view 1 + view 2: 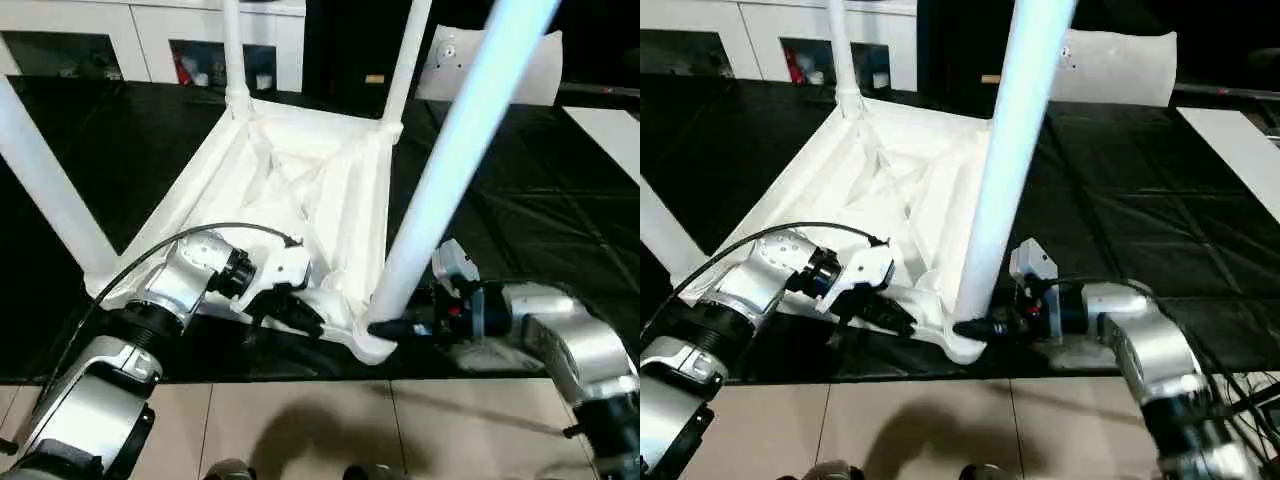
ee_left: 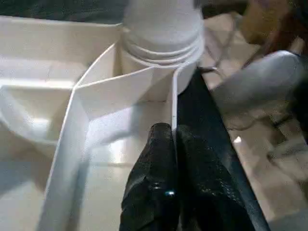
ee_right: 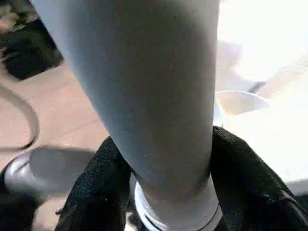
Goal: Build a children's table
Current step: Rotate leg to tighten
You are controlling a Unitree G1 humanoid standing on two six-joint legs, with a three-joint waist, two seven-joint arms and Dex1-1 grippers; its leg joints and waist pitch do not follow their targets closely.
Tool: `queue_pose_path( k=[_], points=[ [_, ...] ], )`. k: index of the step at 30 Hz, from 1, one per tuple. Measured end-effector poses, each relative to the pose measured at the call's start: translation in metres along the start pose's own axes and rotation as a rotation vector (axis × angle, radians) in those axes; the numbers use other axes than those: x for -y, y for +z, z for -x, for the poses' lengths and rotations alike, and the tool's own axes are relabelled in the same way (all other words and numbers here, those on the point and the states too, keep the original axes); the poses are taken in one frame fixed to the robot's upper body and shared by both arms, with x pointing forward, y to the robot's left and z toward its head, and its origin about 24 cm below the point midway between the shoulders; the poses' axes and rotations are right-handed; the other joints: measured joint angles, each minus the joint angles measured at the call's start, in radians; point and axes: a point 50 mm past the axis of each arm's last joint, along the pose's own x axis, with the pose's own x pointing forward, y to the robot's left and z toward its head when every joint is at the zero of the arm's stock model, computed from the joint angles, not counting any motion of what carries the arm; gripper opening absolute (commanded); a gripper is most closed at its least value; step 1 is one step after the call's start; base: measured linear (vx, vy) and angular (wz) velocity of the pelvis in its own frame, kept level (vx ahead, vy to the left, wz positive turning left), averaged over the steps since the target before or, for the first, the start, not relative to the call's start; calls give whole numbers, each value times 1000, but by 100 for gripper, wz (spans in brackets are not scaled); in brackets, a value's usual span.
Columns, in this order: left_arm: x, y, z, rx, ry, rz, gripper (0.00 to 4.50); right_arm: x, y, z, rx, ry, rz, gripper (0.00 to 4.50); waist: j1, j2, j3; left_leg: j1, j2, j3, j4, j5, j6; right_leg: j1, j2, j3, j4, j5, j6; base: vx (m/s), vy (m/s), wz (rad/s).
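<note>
The children's table (image 1: 300, 190) is seen lying upside down on a black mat (image 1: 520, 200), its ribbed underside turned upward and its near edge close to the tan tiled floor (image 1: 300, 420). Four white legs are seen rising from the corner sockets: two far legs (image 1: 232, 50) at the back, one (image 1: 40, 175) at the near left corner, and the near right leg (image 1: 460, 150) leaning up toward the camera. The left pincer (image 1: 300, 318) is closed on the raised rim (image 2: 174, 101) along the table's near edge, with one black finger (image 2: 154, 192) inside the rim and the other outside it, not far from the near right corner socket (image 1: 368, 345). In the left wrist view the threaded base of that leg is seen seated in the socket just beyond the fingertips. The right pincer (image 1: 392, 328) is clamped around the base of the near right leg, just above the socket; in the right wrist view a black finger (image 3: 91, 202) is pressed against each side of the round leg (image 3: 154, 96). Both silver forearms are held low, the left one (image 1: 175, 285) over the near left part of the table and the right one (image 1: 570, 340) over the mat beside the corner. White cabinets (image 1: 150, 40) are seen behind the mat.
</note>
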Motion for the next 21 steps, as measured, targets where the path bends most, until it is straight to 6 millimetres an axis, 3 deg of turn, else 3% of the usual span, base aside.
queue_pose_path(
  k=[4, 5, 11, 15, 17, 21],
  points=[
    [-5, -2, -3, 30, 132, 101, 0, 3, -1, -10, 59, -196, -68, 201, -27, -1, 0, 0, 0, 0, 0, 0, 0, 2, 0, 0, -2, -1, 1, 0, 0, 0],
    [-9, -1, -5, 34, 201, 133, 0, 7, 0, -17, 97, -310, -102, 201, -42, -1, 1, -1, 0, -1, 1, 0, -1, 2, 0, -1, -3, -1, 2, 0, 0, 0],
    [-20, 11, -33, 114, 407, 279, 0, 24, 9, -33, 170, -711, -217, 201, -97, 1, 2, -2, -2, -5, -1, 0, 0, 2, -2, -7, -24, -2, 3, 0, 0, 0],
    [-23, 16, -38, 129, 472, 316, 0, 28, 14, -39, 178, -807, -237, 201, -104, 2, 2, -2, -4, -5, -1, 0, 0, 1, -2, -5, -25, -2, 3, 0, 0, 0],
    [-25, 19, -40, 135, 504, 332, 0, 31, 17, -44, 188, -845, -243, 255, -106, 3, 2, -2, -4, -4, -2, 0, 0, 1, -2, -4, -25, -1, 2, 0, 0, 0],
    [-26, 23, -43, 143, 529, 329, 0, 33, 21, -47, 201, -871, -232, 299, -103, 4, 3, -2, -5, -3, -7, 0, 0, 1, -2, -3, -25, 0, 1, 0, 0, 0]
  ],
)
